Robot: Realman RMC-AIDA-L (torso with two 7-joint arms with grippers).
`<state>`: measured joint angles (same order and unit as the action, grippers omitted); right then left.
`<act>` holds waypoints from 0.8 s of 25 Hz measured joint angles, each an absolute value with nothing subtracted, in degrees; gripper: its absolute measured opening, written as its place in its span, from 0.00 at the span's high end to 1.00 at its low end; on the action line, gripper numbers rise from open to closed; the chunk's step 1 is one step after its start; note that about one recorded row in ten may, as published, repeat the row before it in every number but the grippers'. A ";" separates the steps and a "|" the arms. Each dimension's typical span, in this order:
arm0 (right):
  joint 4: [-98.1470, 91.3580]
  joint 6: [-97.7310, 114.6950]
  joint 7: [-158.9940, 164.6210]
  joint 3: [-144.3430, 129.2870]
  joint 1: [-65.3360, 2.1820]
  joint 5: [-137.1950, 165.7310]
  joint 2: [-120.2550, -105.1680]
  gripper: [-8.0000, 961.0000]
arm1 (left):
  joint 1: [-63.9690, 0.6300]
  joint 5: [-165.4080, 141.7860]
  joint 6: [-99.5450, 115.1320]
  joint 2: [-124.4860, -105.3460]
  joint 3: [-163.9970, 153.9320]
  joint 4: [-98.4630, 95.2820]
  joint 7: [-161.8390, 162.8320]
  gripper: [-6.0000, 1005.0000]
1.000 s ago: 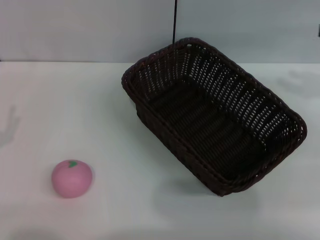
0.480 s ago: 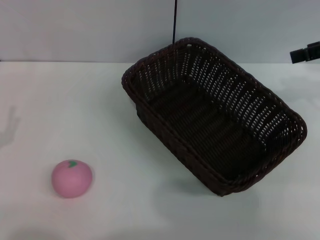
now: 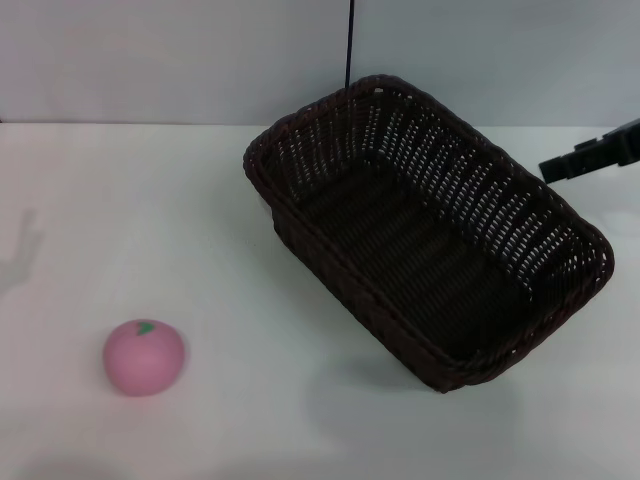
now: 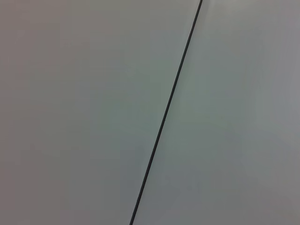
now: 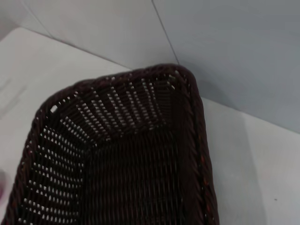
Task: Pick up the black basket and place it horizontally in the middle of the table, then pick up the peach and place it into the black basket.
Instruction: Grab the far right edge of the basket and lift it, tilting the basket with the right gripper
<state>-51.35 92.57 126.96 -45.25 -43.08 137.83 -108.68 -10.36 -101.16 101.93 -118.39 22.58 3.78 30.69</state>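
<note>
Lying diagonally on the counter [image 3: 150, 200], long axis far-left to near-right, the black basket [image 3: 425, 225] is nearest the right hand [image 3: 590, 155], finger state untellable; peach [image 3: 144, 357] near-left.

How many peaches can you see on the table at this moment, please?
1: the peach sits on the table at the robot's near left, apart from the black basket, whose visible interior holds nothing.
</note>
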 joint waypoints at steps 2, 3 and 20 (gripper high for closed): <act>-50.39 91.10 126.92 -46.30 -43.13 137.85 -109.00 0.14 | -10.50 -101.16 101.87 -118.39 22.59 3.78 30.93 0.20; -49.54 90.11 126.70 -46.98 -43.23 137.87 -109.46 0.14 | -10.57 -101.16 101.85 -118.39 22.59 3.78 30.95 0.20; -43.93 85.48 124.36 -49.66 -43.60 138.56 -110.91 0.29 | -10.67 -101.16 100.98 -118.48 22.59 3.87 32.37 0.20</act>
<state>-43.93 85.48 124.36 -49.66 -43.60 138.56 -110.91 -10.67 -101.16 100.98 -118.48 22.59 3.87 32.37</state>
